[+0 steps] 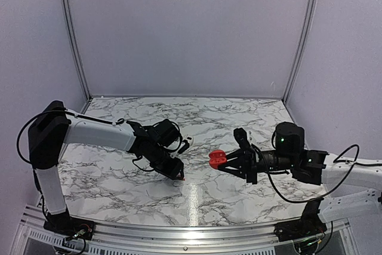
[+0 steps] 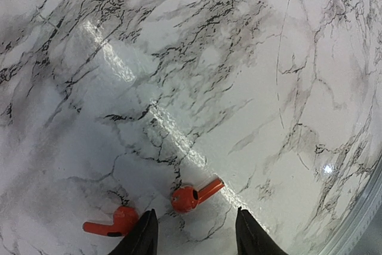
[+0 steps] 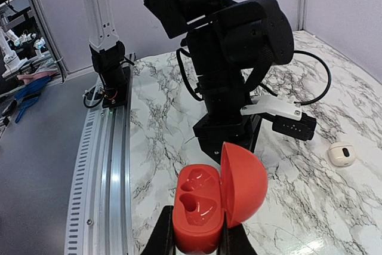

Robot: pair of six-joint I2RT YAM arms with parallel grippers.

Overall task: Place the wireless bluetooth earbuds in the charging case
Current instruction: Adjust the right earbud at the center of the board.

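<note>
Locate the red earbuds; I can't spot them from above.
Both earbuds lie on the marble table just ahead of the left gripper, seen in the left wrist view.

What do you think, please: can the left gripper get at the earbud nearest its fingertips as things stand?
Probably yes. The left gripper hovers open just short of that earbud, which lies free on the table with nothing between them; the other earbud sits outside one finger.
</note>
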